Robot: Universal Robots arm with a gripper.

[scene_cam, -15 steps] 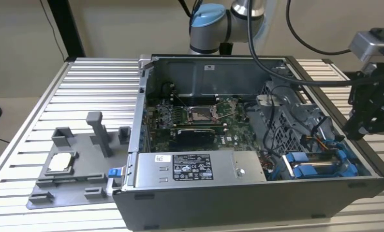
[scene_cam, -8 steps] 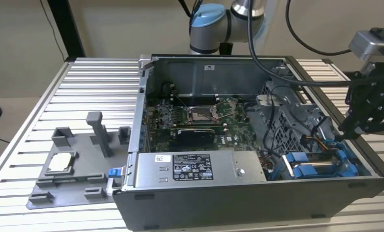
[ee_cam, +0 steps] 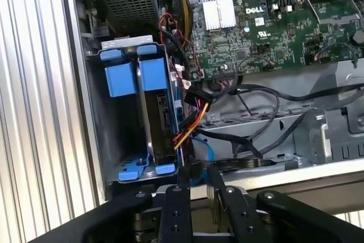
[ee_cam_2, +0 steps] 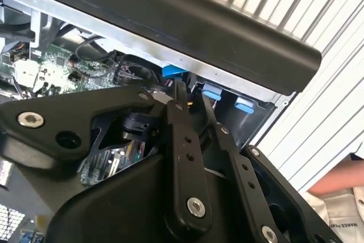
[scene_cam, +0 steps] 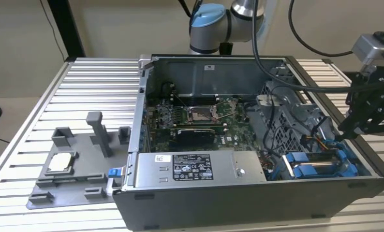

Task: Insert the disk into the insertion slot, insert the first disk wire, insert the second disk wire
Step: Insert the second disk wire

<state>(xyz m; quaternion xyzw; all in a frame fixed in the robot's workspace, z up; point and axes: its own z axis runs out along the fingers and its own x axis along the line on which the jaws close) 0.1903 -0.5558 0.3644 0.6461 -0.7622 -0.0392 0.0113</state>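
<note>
We find the widest way in over the circuit board (scene_cam: 199,116), in the open middle of the case (scene_cam: 243,203). Toward the exterior view's right it tightens. Black cables (ee_cam: 256,98) loop across the metal cage (ee_cam: 318,135) between the board and the drive bay (ee_cam: 111,135), and a bundle of coloured wires (ee_cam: 190,123) lies just beside the bay's inner wall. Blue frames (ee_cam: 136,78) take up the bay's mouth. The grey box (scene_cam: 199,166) closes one end and the case wall shuts the outer side. The gripper (ee_cam: 199,174) hangs at the case rim by the bay.
</note>
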